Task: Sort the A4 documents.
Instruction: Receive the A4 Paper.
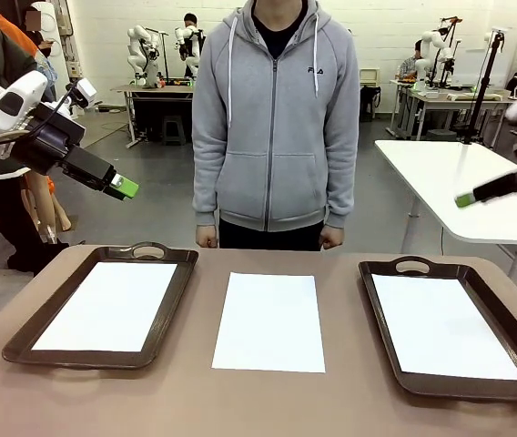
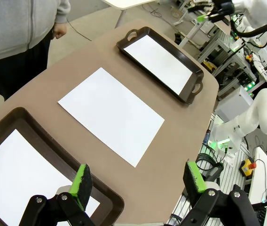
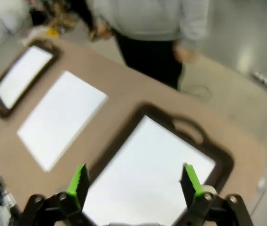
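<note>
Desk [image 1: 349, 401]: brown with rounded corners, across the near scene.
Person [image 1: 275, 118]: grey zip hoodie, standing at the far edge in the middle, arms down.
Left tray [image 1: 149, 248]: dark brown, handled, on the desk's left.
Right tray [image 1: 413, 265]: same kind, on the desk's right.
A4 documents [image 1: 269, 320]: three white sheets. The left sheet [image 1: 108, 305] lies in the left tray, the middle sheet on bare desk between the trays, and the right sheet [image 1: 442, 326] in the right tray.
Left hand [image 2: 138, 179]: fingers apart, empty, raised at the left.
Right hand [image 3: 134, 181]: fingers apart, empty, raised above the right tray.
</note>
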